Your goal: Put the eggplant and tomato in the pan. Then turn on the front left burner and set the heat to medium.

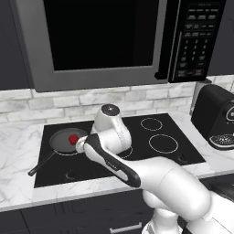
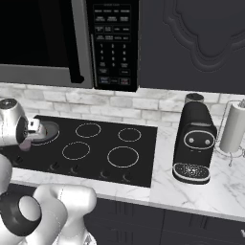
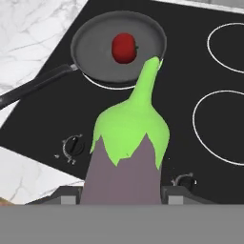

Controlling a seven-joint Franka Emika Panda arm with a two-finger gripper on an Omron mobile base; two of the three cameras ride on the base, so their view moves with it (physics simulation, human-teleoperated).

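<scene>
Here, closest to the hand camera, the eggplant [image 3: 126, 152] is clamped between the gripper's [image 3: 121, 193] two fingers, its purple body low and its green stem cap pointing ahead toward the pan [image 3: 95, 45]. The eggplant hangs above the black cooktop [image 3: 190, 66], on the near side of the pan and not yet over its bowl; two small control knobs [image 3: 72, 147] lie below it. Farther on, the pan sits on the left burner [image 1: 68, 152], whose white ring peeks out at the pan's near edge, and the tomato [image 3: 124, 47] already rests inside the pan, near its middle. The pan's long handle [image 3: 33, 88] runs off toward the marble counter [image 3: 28, 33]. Likely risks: letting go too early would drop the eggplant onto the glass short of the pan; coming in low, the stem tip could knock the pan's rim or shove the tomato.
</scene>
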